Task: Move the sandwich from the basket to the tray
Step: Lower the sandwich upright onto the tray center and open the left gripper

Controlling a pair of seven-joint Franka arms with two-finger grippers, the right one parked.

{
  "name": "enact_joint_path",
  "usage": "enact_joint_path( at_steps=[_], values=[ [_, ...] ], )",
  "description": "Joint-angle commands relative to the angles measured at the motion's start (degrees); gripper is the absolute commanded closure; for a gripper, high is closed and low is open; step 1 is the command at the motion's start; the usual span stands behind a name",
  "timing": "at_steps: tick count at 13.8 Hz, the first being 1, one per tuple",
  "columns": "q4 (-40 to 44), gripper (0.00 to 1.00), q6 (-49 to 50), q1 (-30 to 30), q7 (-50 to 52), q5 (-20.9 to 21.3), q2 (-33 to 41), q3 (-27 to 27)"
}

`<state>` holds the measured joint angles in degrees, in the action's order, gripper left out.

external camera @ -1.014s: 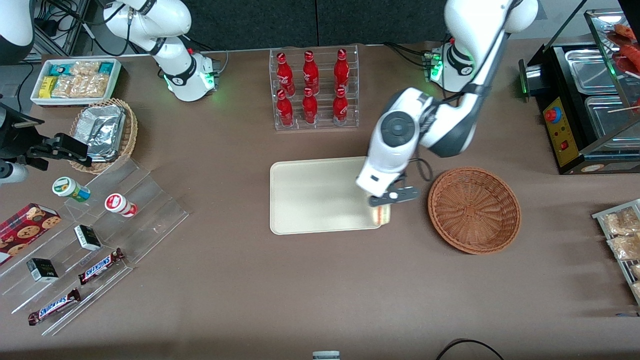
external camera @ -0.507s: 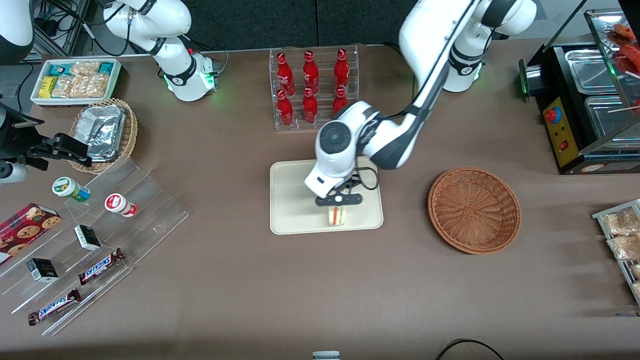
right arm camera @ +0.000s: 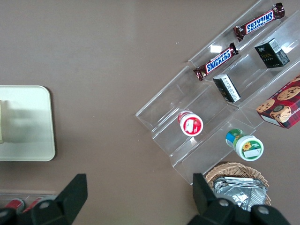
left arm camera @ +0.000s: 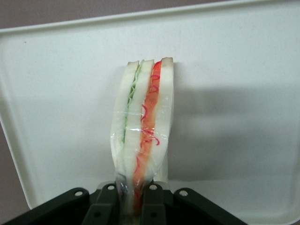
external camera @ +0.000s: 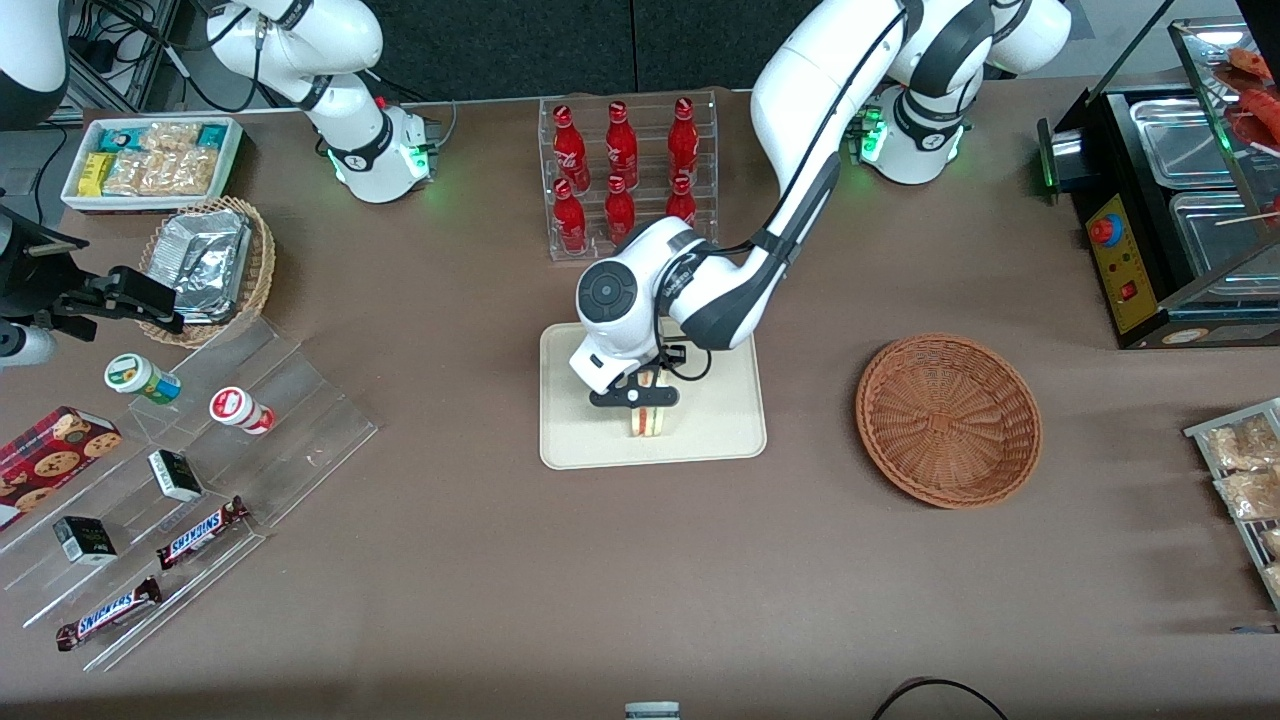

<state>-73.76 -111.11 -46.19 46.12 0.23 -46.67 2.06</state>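
Note:
The sandwich (external camera: 649, 419) is a wrapped wedge of pale bread with red, white and green layers (left arm camera: 143, 126), held upright over the middle of the cream-white tray (external camera: 590, 430). My left gripper (external camera: 637, 396) is shut on its lower end, the black fingers (left arm camera: 108, 206) pressing both sides of the wrap. I cannot tell whether the wedge touches the tray (left arm camera: 243, 93). The reddish-brown wicker basket (external camera: 948, 420) sits empty beside the tray, toward the working arm's end of the table.
A clear rack of red bottles (external camera: 625, 175) stands just past the tray, close to the arm's elbow. Toward the parked arm's end are clear display steps (external camera: 200, 470) with snack bars and cups, a tan basket with foil (external camera: 210, 265) and a white snack bin (external camera: 150, 160). A black warmer (external camera: 1170, 200) stands at the working arm's end.
The gripper carried the sandwich from the tray's edge nearest the basket across to the tray's middle, moving toward the parked arm's end. Its hold stayed shut.

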Motion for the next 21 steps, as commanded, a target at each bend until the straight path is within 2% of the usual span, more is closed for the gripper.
enact_joint_path(
  at_steps=[1,5,6,7,8,17,21],
  values=[
    [2.30,1.00,1.87,-1.36,1.60,-0.14,-1.49,-0.83],
    [0.81,1.00,1.78,-1.45,1.95,-0.41,-1.58,-0.91],
    [0.90,0.80,1.69,-1.27,1.87,-0.50,-1.58,-0.83],
    [0.90,0.19,1.60,-1.18,2.04,-0.50,-1.58,-0.83],
    [0.81,0.00,1.60,-1.36,2.13,-0.41,-1.58,-0.91],
    [0.72,0.00,2.74,-0.83,7.49,0.47,2.36,-1.26],
    [0.37,0.00,6.87,5.57,6.44,-0.50,6.85,-1.09]
  ],
)
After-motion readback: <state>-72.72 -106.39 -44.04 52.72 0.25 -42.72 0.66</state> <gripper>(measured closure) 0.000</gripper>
